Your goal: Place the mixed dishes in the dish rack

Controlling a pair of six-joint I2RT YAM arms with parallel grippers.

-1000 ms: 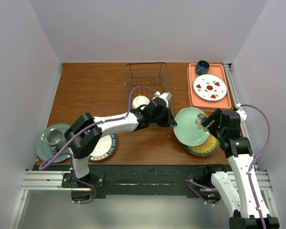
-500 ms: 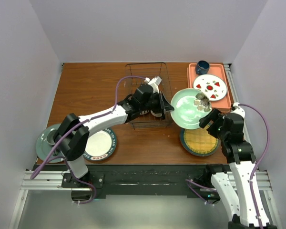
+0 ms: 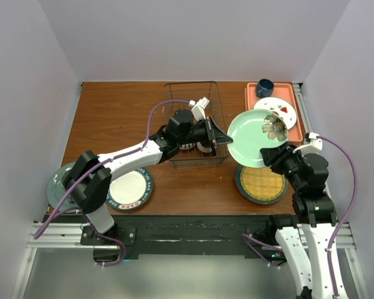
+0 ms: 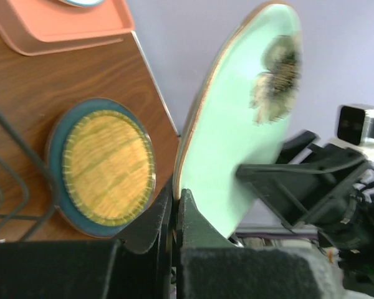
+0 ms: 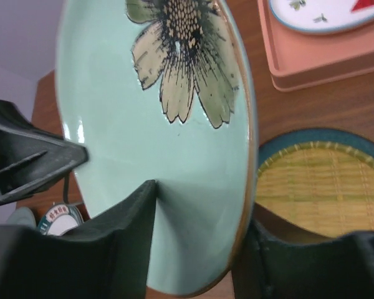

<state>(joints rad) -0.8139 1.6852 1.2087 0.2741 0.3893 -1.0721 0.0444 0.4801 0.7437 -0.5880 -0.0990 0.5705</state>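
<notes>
The pale green flower-marked plate (image 3: 254,137) is held in the air, tilted almost upright, just right of the dark wire dish rack (image 3: 196,103). My right gripper (image 3: 269,156) is closing on its lower rim; in the right wrist view the plate is between the fingers (image 5: 128,224). My left gripper (image 3: 223,139) is shut on the plate's left edge, which sits between its closed jaws in the left wrist view (image 4: 174,202). Cream crockery (image 3: 188,146) lies in the rack, partly hidden by my left arm. The white plate with a dark-blue rim (image 3: 131,189) lies at front left.
A teal-rimmed yellow woven plate (image 3: 262,185) lies under the held plate. An orange tray (image 3: 252,118) at back right holds a blue cup (image 3: 265,87) and a strawberry plate (image 3: 280,107). A grey-green plate with a small bowl (image 3: 63,182) sits at far left.
My left gripper lifted the green plate off the yellow plate and tipped it upright towards the rack. My left gripper rose and stayed shut on the plate's left edge.
</notes>
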